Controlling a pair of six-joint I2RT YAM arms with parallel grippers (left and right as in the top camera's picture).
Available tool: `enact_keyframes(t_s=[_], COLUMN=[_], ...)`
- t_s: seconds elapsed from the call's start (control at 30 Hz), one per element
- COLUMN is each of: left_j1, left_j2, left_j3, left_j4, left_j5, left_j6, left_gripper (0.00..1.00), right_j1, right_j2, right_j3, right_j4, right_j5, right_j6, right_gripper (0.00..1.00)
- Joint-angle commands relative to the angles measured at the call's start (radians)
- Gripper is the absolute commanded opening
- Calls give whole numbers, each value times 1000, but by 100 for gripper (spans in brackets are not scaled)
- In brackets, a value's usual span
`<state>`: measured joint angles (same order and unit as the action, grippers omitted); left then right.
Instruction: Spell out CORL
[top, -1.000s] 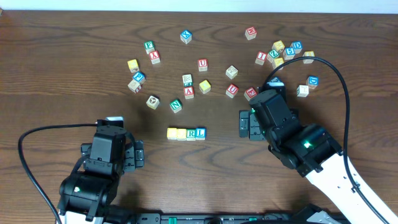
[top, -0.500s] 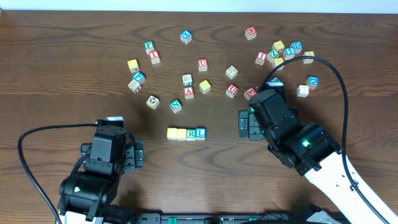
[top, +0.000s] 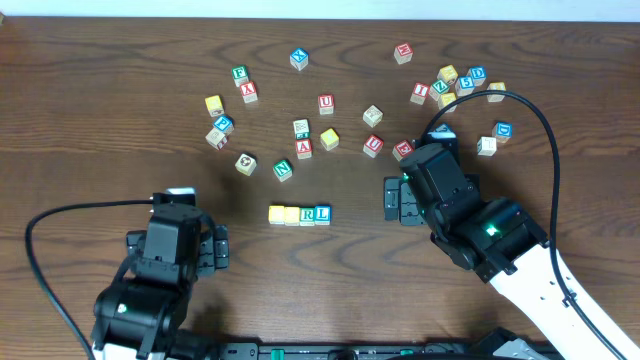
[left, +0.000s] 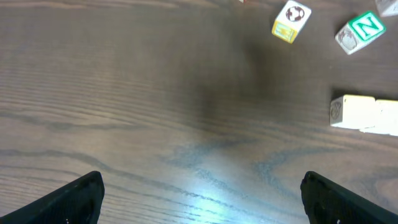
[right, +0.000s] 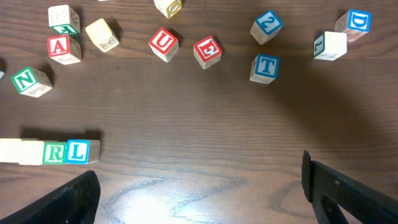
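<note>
Four cubes stand touching in a row (top: 299, 214) at the table's middle: two yellow-faced cubes (top: 284, 214) on the left, then the green R cube (top: 308, 214) and the blue L cube (top: 322, 213). The right wrist view shows R (right: 55, 152) and L (right: 78, 151) at its left edge. In the left wrist view only the row's two pale cubes show. My left gripper (top: 221, 248) is open and empty, left of the row and nearer the front. To the row's right my right gripper (top: 392, 200) is open and empty too.
Loose letter cubes lie behind the row: a green N (top: 283, 170), a red A (top: 304, 149), a red U (top: 373, 145) and a red E (top: 403, 150) close to the right arm. A cluster of cubes (top: 455, 82) sits at the back right.
The left arm has barely moved. The right arm and the cubes have not moved.
</note>
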<state>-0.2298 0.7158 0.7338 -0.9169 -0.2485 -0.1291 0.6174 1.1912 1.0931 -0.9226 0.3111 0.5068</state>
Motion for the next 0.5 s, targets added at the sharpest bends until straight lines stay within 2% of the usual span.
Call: enact_keyframes(t_s=[0.0, 0.3, 0.47], left_j1=[3, -26, -70], left_j2=[-51, -165, -277], left_j3=[2, 2, 2], left_j4=[-2, -11, -9], left_j5=[-37, -34, 36], left_j6=[13, 13, 12], left_gripper=[99, 99, 99], right_j1=[6, 6, 6], right_j2=[7, 7, 7], right_j3=[16, 16, 16], right_j4=[-2, -2, -2], right_j5=[12, 12, 12], right_j6=[-7, -7, -7], right_gripper=[99, 99, 99])
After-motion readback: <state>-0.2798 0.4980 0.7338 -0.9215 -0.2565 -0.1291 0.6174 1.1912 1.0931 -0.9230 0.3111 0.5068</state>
